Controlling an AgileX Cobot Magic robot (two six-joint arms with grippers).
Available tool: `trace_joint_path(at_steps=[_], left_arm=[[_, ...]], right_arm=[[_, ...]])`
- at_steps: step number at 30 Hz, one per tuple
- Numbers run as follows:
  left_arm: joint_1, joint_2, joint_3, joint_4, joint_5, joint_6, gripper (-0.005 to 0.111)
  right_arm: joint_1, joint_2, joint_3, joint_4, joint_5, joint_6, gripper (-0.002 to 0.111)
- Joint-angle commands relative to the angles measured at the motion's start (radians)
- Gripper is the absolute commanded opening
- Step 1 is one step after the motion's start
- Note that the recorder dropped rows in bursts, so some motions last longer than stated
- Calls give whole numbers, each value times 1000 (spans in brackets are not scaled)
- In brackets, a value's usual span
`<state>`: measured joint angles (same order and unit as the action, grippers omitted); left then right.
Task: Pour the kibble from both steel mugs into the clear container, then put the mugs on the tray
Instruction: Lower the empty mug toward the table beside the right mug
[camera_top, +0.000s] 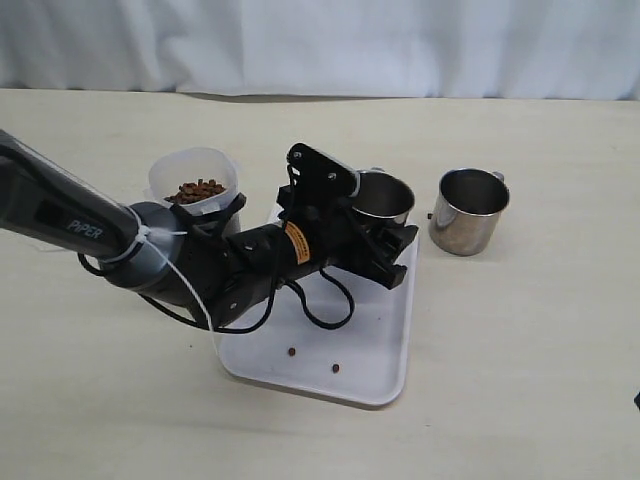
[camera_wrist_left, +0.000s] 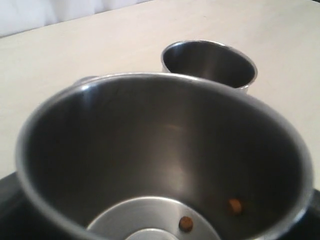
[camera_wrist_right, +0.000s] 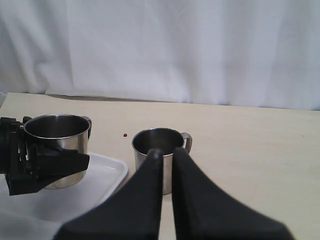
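Observation:
One steel mug (camera_top: 386, 193) is held just above the far corner of the white tray (camera_top: 372, 350). My left gripper (camera_top: 388, 222) is clasped round its sides. In the left wrist view this mug (camera_wrist_left: 150, 150) fills the picture, with two kibble pellets (camera_wrist_left: 186, 223) at its bottom. The other steel mug (camera_top: 468, 208) stands upright on the table right of the tray, and it looks empty (camera_wrist_right: 142, 160). The clear container (camera_top: 195, 185), left of the tray, holds brown kibble (camera_top: 197, 190). My right gripper (camera_wrist_right: 166, 152) is shut on nothing, short of the second mug.
Two loose pellets (camera_top: 292, 352) lie on the tray's near part. Another pellet (camera_wrist_right: 124, 135) lies on the table beyond the mugs. A white curtain (camera_top: 320, 40) closes off the back of the table. The left arm (camera_top: 100, 235) and its cables cross the tray's left side.

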<state>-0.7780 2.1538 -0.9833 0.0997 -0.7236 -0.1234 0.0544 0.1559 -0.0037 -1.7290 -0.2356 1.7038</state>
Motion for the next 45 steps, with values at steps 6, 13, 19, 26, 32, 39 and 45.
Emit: trace_joint_path(at_steps=[6,13,19,26,32,39,45], left_arm=[[33,0,-8,-7,-19,21,0],[44,0,-8,8,-34,21,0],[44,0,-9,21,-45,21,0],[44,43,-67,78,-15,21,0],[44,74,-89,132,-19,21,0],[49,74,-89,132,-16,21,0],[54,114,-89,160,-56,21,0]], right_arm=[[-5,-3,4,-7,1,12,5],[-5,-3,4,-7,1,12,5],[-5,-3,4,-7,1,12,5],[-5,-3,4,-7,1,12,5],[-5,-3,4,-7,1,12,5],[-5,-3,4,-7,1,12,5],[-5,-3,4,-7,1,12,5]])
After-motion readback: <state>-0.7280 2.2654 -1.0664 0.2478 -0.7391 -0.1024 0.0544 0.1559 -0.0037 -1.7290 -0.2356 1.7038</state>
